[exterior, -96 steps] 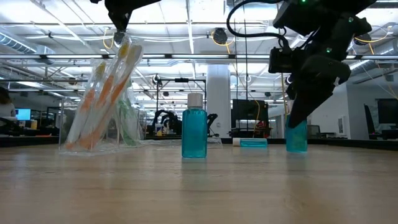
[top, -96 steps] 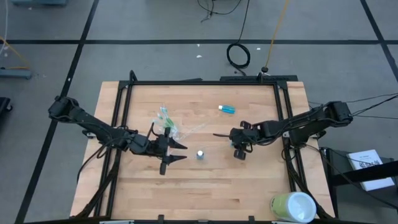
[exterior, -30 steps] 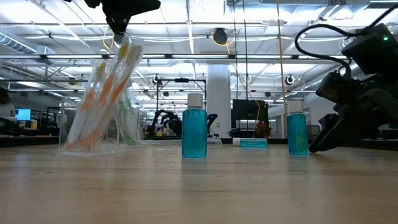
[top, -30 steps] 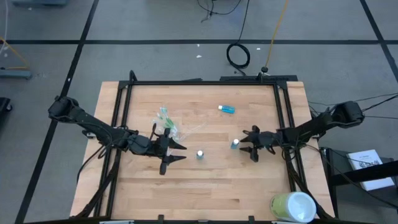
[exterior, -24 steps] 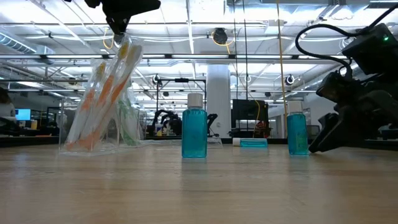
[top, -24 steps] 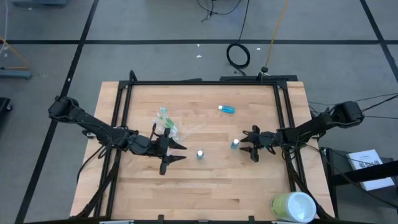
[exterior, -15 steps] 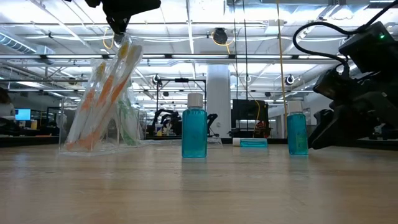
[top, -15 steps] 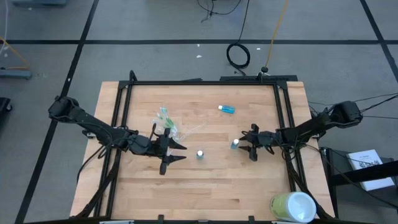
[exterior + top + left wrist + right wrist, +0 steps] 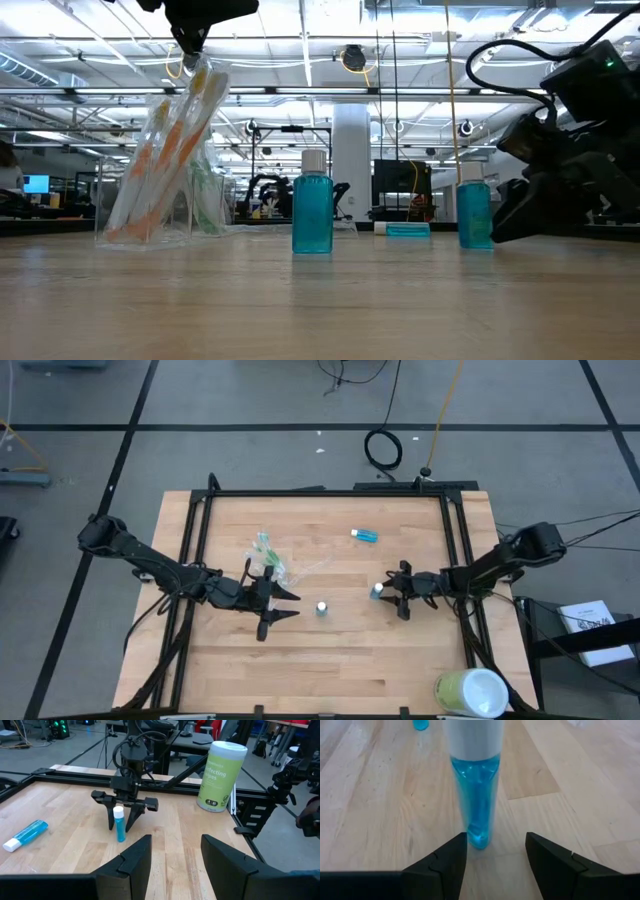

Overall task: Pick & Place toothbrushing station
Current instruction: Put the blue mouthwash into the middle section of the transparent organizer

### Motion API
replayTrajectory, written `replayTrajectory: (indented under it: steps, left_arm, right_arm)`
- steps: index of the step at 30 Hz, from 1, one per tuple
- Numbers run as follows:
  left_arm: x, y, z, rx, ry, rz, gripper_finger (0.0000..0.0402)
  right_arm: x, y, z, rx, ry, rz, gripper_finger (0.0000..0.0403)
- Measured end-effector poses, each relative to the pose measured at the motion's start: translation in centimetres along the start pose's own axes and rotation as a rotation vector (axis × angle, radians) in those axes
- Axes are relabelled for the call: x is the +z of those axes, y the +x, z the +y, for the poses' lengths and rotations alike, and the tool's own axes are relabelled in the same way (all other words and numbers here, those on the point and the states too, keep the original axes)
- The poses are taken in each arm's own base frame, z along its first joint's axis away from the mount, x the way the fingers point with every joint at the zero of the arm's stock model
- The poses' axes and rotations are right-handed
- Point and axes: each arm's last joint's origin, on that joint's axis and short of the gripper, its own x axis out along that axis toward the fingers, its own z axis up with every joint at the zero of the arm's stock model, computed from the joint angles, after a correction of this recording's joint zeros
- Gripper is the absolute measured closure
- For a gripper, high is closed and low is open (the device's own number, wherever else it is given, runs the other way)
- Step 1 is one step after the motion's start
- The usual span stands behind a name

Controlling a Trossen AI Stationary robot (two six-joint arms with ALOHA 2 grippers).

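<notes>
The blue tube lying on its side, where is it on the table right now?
In the high view, the small blue white-capped tube lying flat sits toward the wooden table's far edge, right of centre, apart from the two upright blue tubes nearer the middle.

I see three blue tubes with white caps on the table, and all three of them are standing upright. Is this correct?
Not quite. Only two stand upright: the middle tube and the tube in front of the right gripper. The third tube lies on its side farther back, as the high view shows.

Grey floor [image 9: 250, 400] with dark seams; coiled black cable [image 9: 382, 449]
</notes>
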Motion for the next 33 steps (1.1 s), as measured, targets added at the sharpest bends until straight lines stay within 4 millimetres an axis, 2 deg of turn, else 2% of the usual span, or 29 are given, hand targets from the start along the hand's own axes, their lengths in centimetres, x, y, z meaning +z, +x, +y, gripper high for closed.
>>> replayTrajectory:
  steps: [9,18,29,33]
  left_arm:
    - [0.0,0.0,0.0,0.000,0.002,0.000,0.0227]
    - [-0.1,0.0,0.0,0.001,0.003,0.005,0.0227]
    - [-0.1,0.0,0.0,0.001,0.003,0.007,0.0227]
    - [-0.1,0.0,0.0,0.001,0.003,0.007,0.0227]
  right_arm:
    - [0.2,0.8,0.4,0.077,0.018,-0.006,0.0209]
    - [0.7,1.8,0.6,0.040,-0.034,0.007,0.0213]
    - [0.7,1.8,0.6,0.020,-0.046,0.005,0.0303]
    - [0.8,1.8,0.6,0.024,-0.051,-0.004,0.0321]
